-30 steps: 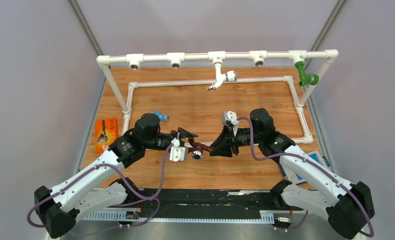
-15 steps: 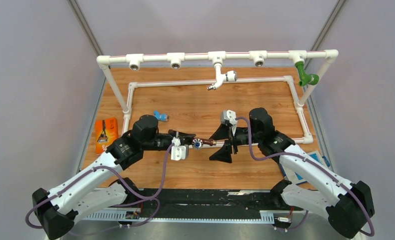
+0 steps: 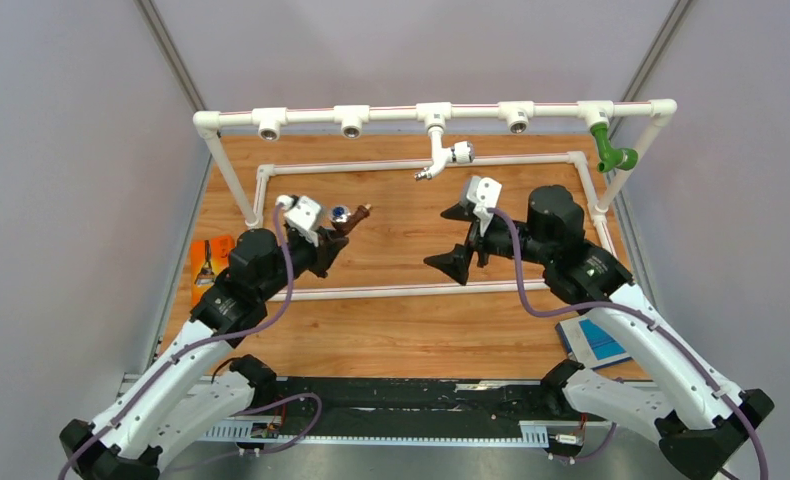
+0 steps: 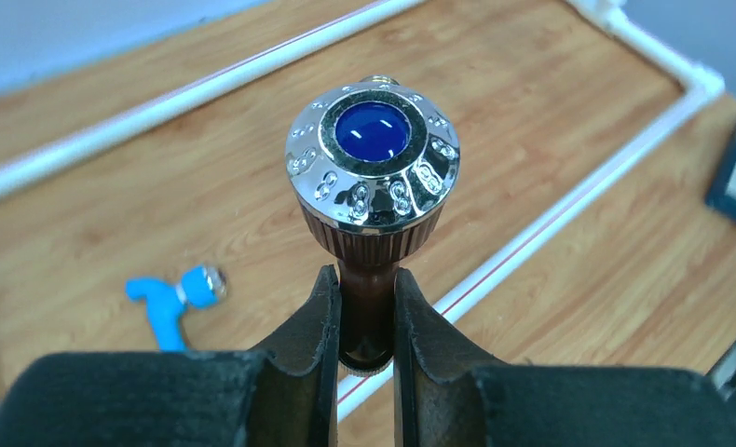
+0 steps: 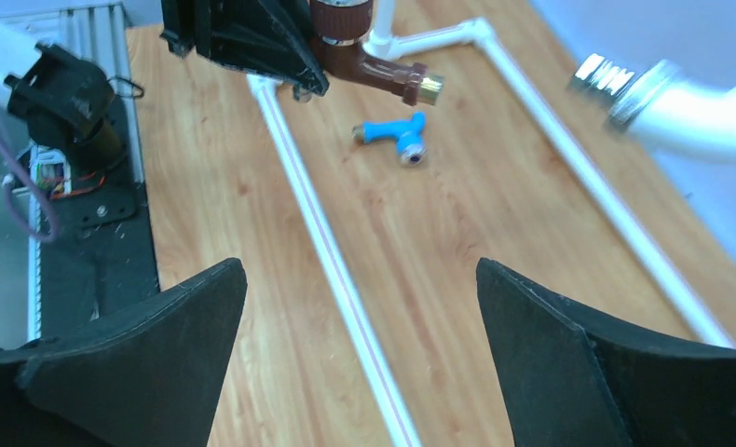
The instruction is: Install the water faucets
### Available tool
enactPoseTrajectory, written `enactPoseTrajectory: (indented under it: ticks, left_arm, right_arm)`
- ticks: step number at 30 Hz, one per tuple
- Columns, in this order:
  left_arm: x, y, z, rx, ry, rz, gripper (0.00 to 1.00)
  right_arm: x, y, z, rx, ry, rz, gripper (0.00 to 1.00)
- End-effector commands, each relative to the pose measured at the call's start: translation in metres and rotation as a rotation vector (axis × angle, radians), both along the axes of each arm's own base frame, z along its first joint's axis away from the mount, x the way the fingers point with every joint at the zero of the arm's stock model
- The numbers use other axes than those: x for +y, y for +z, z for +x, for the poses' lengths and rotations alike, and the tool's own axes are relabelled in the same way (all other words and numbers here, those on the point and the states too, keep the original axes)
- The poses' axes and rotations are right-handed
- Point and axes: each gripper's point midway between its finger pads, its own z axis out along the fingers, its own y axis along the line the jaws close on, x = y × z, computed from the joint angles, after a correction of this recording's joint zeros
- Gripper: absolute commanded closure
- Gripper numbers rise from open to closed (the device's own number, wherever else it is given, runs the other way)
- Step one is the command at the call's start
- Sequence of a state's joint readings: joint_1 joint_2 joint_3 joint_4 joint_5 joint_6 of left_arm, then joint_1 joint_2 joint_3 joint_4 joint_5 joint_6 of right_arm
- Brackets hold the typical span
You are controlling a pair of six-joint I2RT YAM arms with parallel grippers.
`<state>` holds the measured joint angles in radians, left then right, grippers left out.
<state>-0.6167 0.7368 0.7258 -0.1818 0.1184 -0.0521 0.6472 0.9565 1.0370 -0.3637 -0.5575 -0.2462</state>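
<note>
The dark brown faucet (image 3: 349,216) is held off the board at the left rear, inside the corner of the low pipe loop (image 3: 421,291), with its brass-tipped spout turned toward the middle of the table (image 3: 401,335). Its stem is clamped between the fingers of the left gripper (image 4: 364,291), and the chrome knob with a blue centre stands clear above the pads. The light blue faucet (image 4: 173,293) is seen lying flat on the wood just beside and below it, apart from the loop's front pipe. On the raised rail (image 3: 391,113) at the rear edge, the white faucet (image 3: 439,160) hangs from the middle tee and the green faucet (image 3: 609,150) from the right-end tee; three sockets (image 3: 268,127) are left open, two of them on the left end. The right gripper (image 3: 458,238) is held with its jaws spread wide and nothing between them, over the middle-right of the board; a broad stretch of bare wood separates it from the left gripper. An orange packet (image 3: 211,268) lies just inside the board's left edge, and a blue booklet (image 3: 599,340) at the near right corner.
</note>
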Motion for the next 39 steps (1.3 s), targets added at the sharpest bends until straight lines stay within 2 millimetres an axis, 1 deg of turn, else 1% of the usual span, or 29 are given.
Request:
enactPoseTrajectory:
  ticks: [1,2,3,4,5,6,7,10,11,13,14,16,17,18,19,21,23,27,30,36,38,39]
  left_arm:
    - [0.041,0.013,0.018,0.190,0.285,-0.351,1.00]
    - [0.044,0.011,0.016,0.229,0.295,-0.395,1.00]
    - [0.055,0.008,0.020,0.241,0.336,-0.425,1.00]
    - [0.055,0.008,0.017,0.277,0.334,-0.474,1.00]
    - [0.066,0.005,0.020,0.289,0.379,-0.504,1.00]
    - [0.067,0.004,0.020,0.320,0.392,-0.545,1.00]
    - [0.075,0.001,0.021,0.328,0.431,-0.556,1.00]
    - [0.079,-0.001,0.021,0.352,0.470,-0.595,1.00]
    - [0.079,0.000,0.021,0.362,0.480,-0.626,1.00]
    - [0.078,-0.002,0.021,0.379,0.482,-0.678,1.00]
    - [0.077,-0.001,0.020,0.384,0.480,-0.699,1.00]
    - [0.073,-0.006,0.020,0.408,0.471,-0.733,1.00]
    - [0.072,-0.005,0.019,0.420,0.467,-0.748,1.00]
    - [0.071,-0.008,0.019,0.429,0.467,-0.751,1.00]
    - [0.069,-0.008,0.018,0.434,0.456,-0.757,1.00]
    - [0.068,-0.009,0.017,0.442,0.450,-0.764,1.00]
    - [0.066,-0.006,0.016,0.437,0.431,-0.767,1.00]
    - [0.064,-0.003,0.017,0.441,0.423,-0.789,1.00]
    - [0.063,0.001,0.018,0.451,0.420,-0.805,1.00]
    - [0.066,0.009,0.019,0.442,0.441,-0.836,1.00]
    - [0.068,0.014,0.021,0.427,0.449,-0.841,1.00]
    - [0.069,0.020,0.021,0.417,0.450,-0.847,1.00]
  right_arm:
    - [-0.005,0.037,0.016,-0.106,-0.037,-0.071,0.00]
    - [-0.003,0.043,0.025,-0.116,-0.052,-0.086,0.00]
    - [-0.004,0.052,0.032,-0.130,-0.077,-0.098,0.00]
    - [-0.006,0.069,0.040,-0.163,-0.114,-0.094,0.00]
    - [-0.006,0.077,0.048,-0.172,-0.139,-0.099,0.00]
    - [-0.006,0.091,0.053,-0.184,-0.160,-0.094,0.00]
    - [-0.005,0.104,0.056,-0.196,-0.162,-0.089,0.00]
    - [-0.003,0.143,0.066,-0.252,-0.179,-0.074,0.00]
    - [-0.004,0.151,0.074,-0.274,-0.201,-0.088,0.00]
    - [-0.012,0.154,0.097,-0.310,-0.277,-0.169,0.00]
    - [-0.022,0.156,0.111,-0.329,-0.331,-0.203,0.00]
    - [-0.039,0.154,0.137,-0.353,-0.394,-0.259,0.00]
    - [-0.055,0.153,0.150,-0.359,-0.420,-0.276,0.00]
    - [-0.062,0.154,0.157,-0.364,-0.422,-0.278,0.00]
    - [-0.077,0.154,0.167,-0.359,-0.444,-0.278,0.00]
    - [-0.101,0.153,0.182,-0.352,-0.454,-0.275,0.01]
    - [-0.113,0.148,0.191,-0.360,-0.447,-0.295,0.01]
    - [-0.115,0.124,0.205,-0.382,-0.392,-0.391,0.03]
    - [-0.106,0.110,0.210,-0.388,-0.306,-0.425,0.05]
    - [-0.091,0.100,0.233,-0.392,-0.250,-0.427,0.13]
    - [-0.087,0.096,0.246,-0.395,-0.263,-0.439,0.17]
    - [-0.085,0.094,0.252,-0.394,-0.272,-0.443,0.22]
